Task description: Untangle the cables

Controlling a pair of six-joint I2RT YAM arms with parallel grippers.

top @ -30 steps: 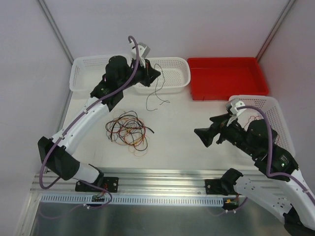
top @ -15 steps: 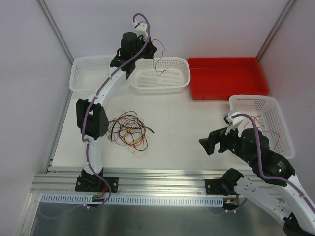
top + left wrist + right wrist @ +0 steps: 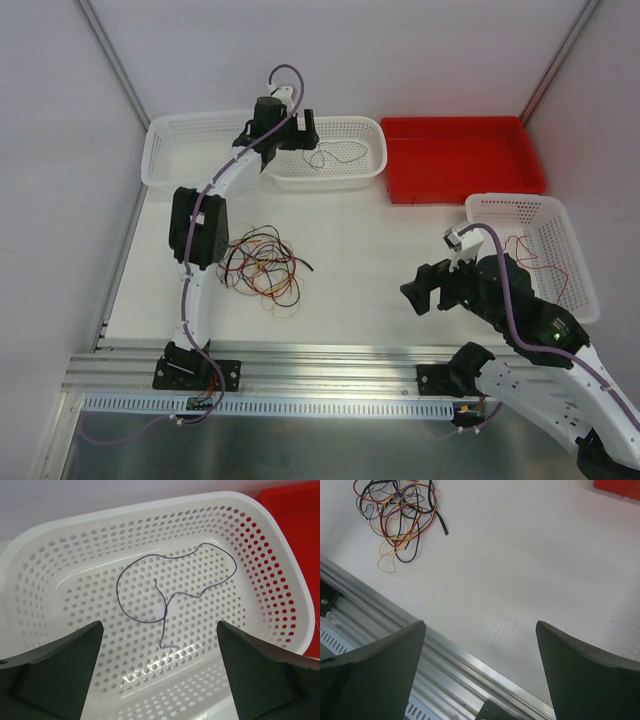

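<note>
- The red tray (image 3: 460, 160) sits at the far side of the table (image 3: 370, 250), so I'll place everything off that.
- Just left of the red tray is a white perforated basket (image 3: 372, 132), and one thin dark cable (image 3: 335, 155) lies loose in a loop on its floor. It shows up really clearly from the left wrist: cable (image 3: 170, 595), basket wall (image 3: 280, 555).
- The left gripper (image 3: 295, 130) hangs over that basket's end away from the red tray. Its fingers are spread wide with nothing between them, and in the wrist view the left gripper (image 3: 157, 640) is above the cable, not touching it.
- The main tangle of cables (image 3: 262, 268) (red, yellow, black, orange) is on the bare table, well to the left of the red tray and closer to the arm bases. The right wrist cam catches the tangle (image 3: 397, 517) too.
- The right gripper (image 3: 415, 290) is on the near side of the red tray, well apart from it. Its jaws are wide apart and empty, pointing towards the tangle, with only bare table under it (image 3: 480, 630).
- A second white basket (image 3: 565, 215) sits just off the red tray's near right corner, and some red wires (image 3: 530, 255) are in it.
- A third white basket (image 3: 165, 150) is furthest left of the red tray, beyond the first basket.
</note>
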